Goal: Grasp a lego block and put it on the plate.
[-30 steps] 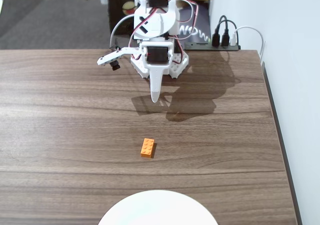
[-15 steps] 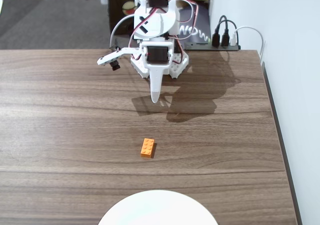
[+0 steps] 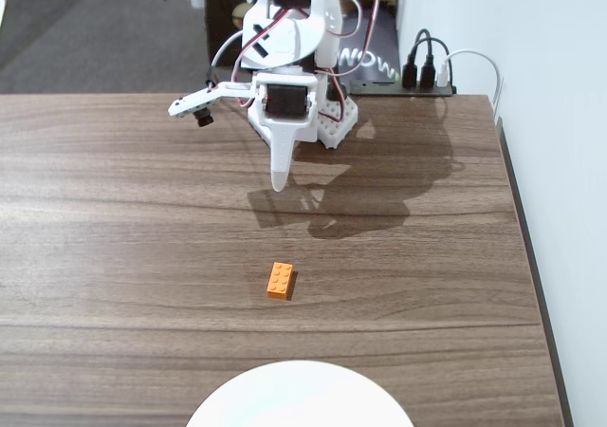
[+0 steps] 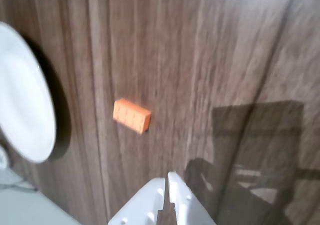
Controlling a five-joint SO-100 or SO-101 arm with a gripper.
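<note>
Since the earlier frame the arm has swung slightly left, its closed white gripper (image 3: 279,182) near the table's far edge, while the small orange plastic lego block (image 3: 280,281), light, stiff, best pinched across its smooth long sides, lies mid-table, apart from the round white plate (image 3: 299,396) at the near edge.

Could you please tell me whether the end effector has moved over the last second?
Yes. In the fixed view the end effector has shifted left and slightly toward the table's far edge, away from the unmoved small orange plastic brick.

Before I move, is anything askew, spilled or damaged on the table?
Nothing stands out. The lego block lies flat, studs up, on the table, apart from the plate. The claw is shut and empty.
</note>
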